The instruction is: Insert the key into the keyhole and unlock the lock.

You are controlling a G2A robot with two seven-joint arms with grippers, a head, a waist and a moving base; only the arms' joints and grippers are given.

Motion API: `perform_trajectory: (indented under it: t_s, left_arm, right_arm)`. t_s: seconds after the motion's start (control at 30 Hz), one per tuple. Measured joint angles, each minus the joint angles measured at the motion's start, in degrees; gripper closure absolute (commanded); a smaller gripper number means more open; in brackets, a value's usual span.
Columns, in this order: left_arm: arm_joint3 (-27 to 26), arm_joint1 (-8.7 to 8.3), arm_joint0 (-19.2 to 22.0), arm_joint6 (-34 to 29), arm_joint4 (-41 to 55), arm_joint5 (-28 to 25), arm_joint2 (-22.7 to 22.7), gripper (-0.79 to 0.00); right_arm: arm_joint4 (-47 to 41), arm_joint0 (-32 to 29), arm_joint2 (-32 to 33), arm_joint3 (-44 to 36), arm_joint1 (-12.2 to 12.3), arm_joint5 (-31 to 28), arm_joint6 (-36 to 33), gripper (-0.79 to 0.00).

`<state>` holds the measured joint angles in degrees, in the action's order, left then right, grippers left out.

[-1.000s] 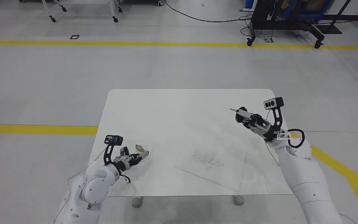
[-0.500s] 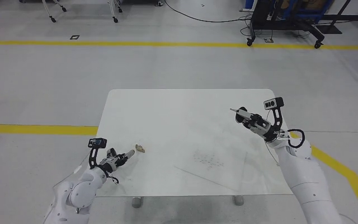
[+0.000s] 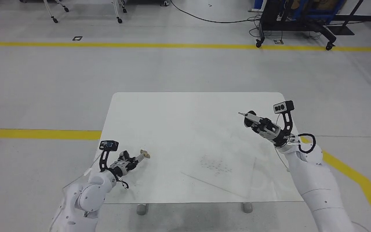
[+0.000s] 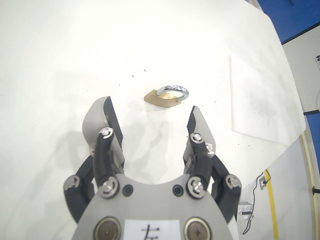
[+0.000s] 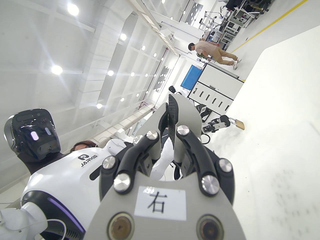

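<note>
Padlock (image 4: 166, 97) lies on the table (image 4: 75, 38), left side. Left gripper (image 4: 150, 105) open, fingertips just short of it, not touching. Right gripper (image 5: 172, 101) raised well apart, fingers pressed together.

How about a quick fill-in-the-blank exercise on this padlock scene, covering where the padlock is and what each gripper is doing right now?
1. The brass padlock lies on the white ____.
2. The left gripper, just short of the padlock, has its jaws ____.
3. The right gripper, far from the padlock, has its jaws ____.
4. The padlock's curved shackle is ____ in colour.

Missing words: table; open; shut; silver.
</note>
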<state>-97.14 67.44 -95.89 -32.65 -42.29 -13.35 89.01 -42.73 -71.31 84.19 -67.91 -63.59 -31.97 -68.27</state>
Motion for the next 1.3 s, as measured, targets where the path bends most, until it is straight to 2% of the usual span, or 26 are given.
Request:
perform_trajectory:
  t_s: [0.1, 0.13, 0.2, 0.27, 0.37, 0.73, 0.8, 0.83, 0.93, 1.07, 1.13, 1.17, 1.3]
  left_arm:
    - [-0.9, -0.16, -1.0, 1.7, 3.8, -2.4, 1.9, -0.588]
    - [-1.4, -0.23, -1.4, 1.9, 5.1, -3.2, 2.6, -0.634]
    - [-2.9, -0.46, -1.9, 1.0, 7.7, -4.1, 4.3, -0.785]
    - [-4.4, -0.79, -0.9, -3.1, 10.1, -4.3, 5.3, -0.785]
    - [-5.5, -1.09, 1.8, -8.4, 11.3, -1.8, 5.8, -0.785]
    - [-5.4, -1.08, 1.7, -8.2, 11.1, -1.9, 5.6, -0.785]
    - [-4.4, -1.29, 2.9, -8.6, 8.8, -4.3, 4.7, -0.785]
    - [-3.6, -1.49, 4.0, -9.5, 7.1, -6.1, 4.3, -0.785]
    - [-0.9, -2.46, 10.3, -14.6, 0.7, -16.0, 2.7, -0.785]
    - [5.2, -3.67, 21.2, -17.0, -3.3, -36.3, -0.9, -0.785]
    - [8.5, -4.48, 25.4, -15.1, -4.9, -42.8, -4.8, -0.785]
    - [9.7, -5.20, 28.1, -13.8, -7.3, -44.7, -8.8, -0.785]
    - [13.4, -8.24, 36.0, -13.6, -9.2, -44.7, -21.5, -0.785]
  right_arm:
    - [0.0, 0.0, 0.0, 0.0, 0.0, 0.0, 0.0, 0.000]
    - [0.0, 0.0, 0.0, 0.0, 0.0, 0.0, 0.0, 0.000]
    - [0.0, 0.0, 0.0, 0.0, 0.0, 0.0, 0.0, 0.000]
    - [0.0, 0.0, 0.0, 0.0, 0.0, 0.0, 0.0, 0.000]
    - [0.0, 0.0, 0.0, 0.0, 0.0, 0.0, 0.0, 0.000]
    - [0.0, 0.0, 0.0, 0.0, 0.0, 0.0, 0.0, 0.000]
    - [0.0, 0.0, 0.0, 0.0, 0.0, 0.0, 0.0, 0.000]
    - [0.0, 0.0, 0.0, 0.0, 0.0, 0.0, 0.0, 0.000]
    - [0.0, 0.0, 0.0, 0.0, 0.0, 0.0, 0.0, 0.000]
    - [0.0, 0.0, 0.0, 0.0, 0.0, 0.0, 0.0, 0.000]
    - [0.0, 0.0, 0.0, 0.0, 0.0, 0.0, 0.0, 0.000]
    - [0.0, 0.0, 0.0, 0.0, 0.0, 0.0, 0.0, 0.000]
    - [0.0, 0.0, 0.0, 0.0, 0.0, 0.0, 0.0, 0.000]
